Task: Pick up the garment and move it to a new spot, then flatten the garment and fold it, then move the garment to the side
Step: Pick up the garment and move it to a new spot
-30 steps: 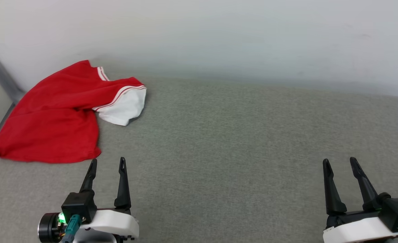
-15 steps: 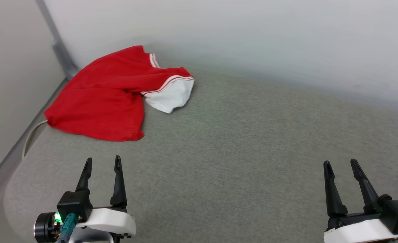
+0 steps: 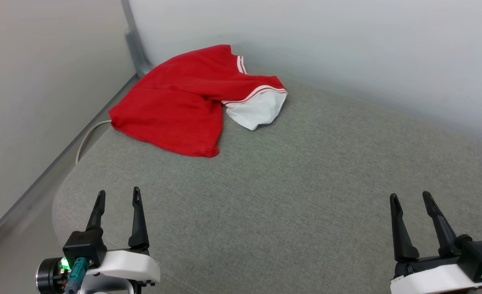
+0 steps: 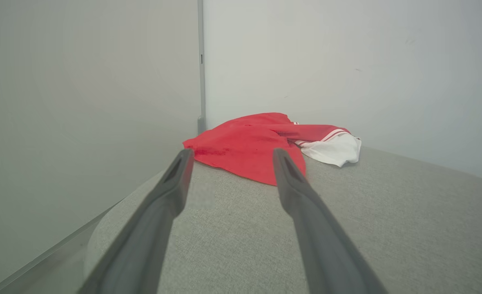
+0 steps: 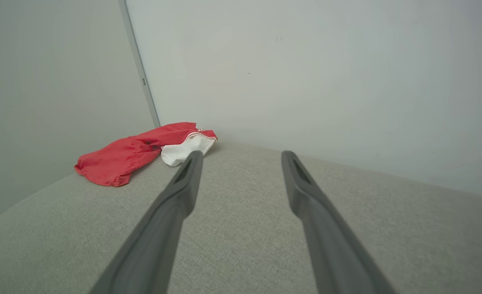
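Observation:
The garment point(image 3: 184, 100) is a red jersey with a white sleeve and red-and-white stripe trim, lying crumpled in the far left corner of the grey padded surface point(image 3: 306, 183). It also shows in the left wrist view as the garment point(image 4: 245, 145), straight ahead beyond the fingers, and in the right wrist view as the garment point(image 5: 135, 153), far off to the left. My left gripper point(image 3: 118, 196) stands open at the lower left, well short of the cloth. My right gripper point(image 3: 410, 198) stands open at the lower right, far from it. Both hold nothing.
A pale wall point(image 3: 347, 49) runs behind the surface and another wall point(image 3: 32, 81) closes the left side, meeting at a grey corner strip point(image 3: 132, 41). A pale cable point(image 3: 86, 139) hangs off the rounded left edge near the garment.
The head camera has turned left, so the garment now sits nearer the picture's middle and the left wall has come into view. Both grippers have turned left too and stay open.

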Available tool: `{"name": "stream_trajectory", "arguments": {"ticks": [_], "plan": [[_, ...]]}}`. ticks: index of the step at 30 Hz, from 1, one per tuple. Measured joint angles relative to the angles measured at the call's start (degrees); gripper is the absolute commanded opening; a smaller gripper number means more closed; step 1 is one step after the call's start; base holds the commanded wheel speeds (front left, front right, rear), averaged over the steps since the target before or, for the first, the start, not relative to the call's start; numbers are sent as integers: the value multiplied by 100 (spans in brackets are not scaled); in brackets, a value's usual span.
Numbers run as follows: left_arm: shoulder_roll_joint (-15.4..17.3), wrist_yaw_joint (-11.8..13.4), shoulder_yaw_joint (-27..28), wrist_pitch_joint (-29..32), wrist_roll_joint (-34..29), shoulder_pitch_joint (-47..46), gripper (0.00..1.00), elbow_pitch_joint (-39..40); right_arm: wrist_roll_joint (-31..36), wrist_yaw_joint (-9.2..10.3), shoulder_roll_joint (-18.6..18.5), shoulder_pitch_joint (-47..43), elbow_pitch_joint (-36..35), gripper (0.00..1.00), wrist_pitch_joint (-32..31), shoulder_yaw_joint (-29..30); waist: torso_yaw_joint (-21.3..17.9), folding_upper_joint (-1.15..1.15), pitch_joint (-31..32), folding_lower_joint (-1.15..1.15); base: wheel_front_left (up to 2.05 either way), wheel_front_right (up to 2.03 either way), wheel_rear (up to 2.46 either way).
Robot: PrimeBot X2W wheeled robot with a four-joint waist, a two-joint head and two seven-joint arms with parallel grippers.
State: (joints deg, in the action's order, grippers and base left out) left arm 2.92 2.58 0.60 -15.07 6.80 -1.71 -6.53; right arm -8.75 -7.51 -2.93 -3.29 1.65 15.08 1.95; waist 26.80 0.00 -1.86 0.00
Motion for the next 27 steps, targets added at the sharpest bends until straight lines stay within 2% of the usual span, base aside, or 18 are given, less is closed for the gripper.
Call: {"name": "stream_trajectory", "arguments": {"ticks": [9, 17, 27], "plan": [[0, 21, 33, 0, 40, 9, 100, -2, 14, 0, -1, 11, 9, 100, 0, -33, 139, 0, -19, 0, 0, 0, 0], [-2, 49, 209, 0, 154, -45, 100, 26, 38, 0, 0, 98, -1, 100, 0, -96, -59, 0, -107, 0, 0, 0, 0], [104, -277, 781, -1, -45, -1122, 100, -76, 378, 0, 0, 453, -311, 100, 0, -108, -412, 0, -597, 0, 0, 0, 0]]}}
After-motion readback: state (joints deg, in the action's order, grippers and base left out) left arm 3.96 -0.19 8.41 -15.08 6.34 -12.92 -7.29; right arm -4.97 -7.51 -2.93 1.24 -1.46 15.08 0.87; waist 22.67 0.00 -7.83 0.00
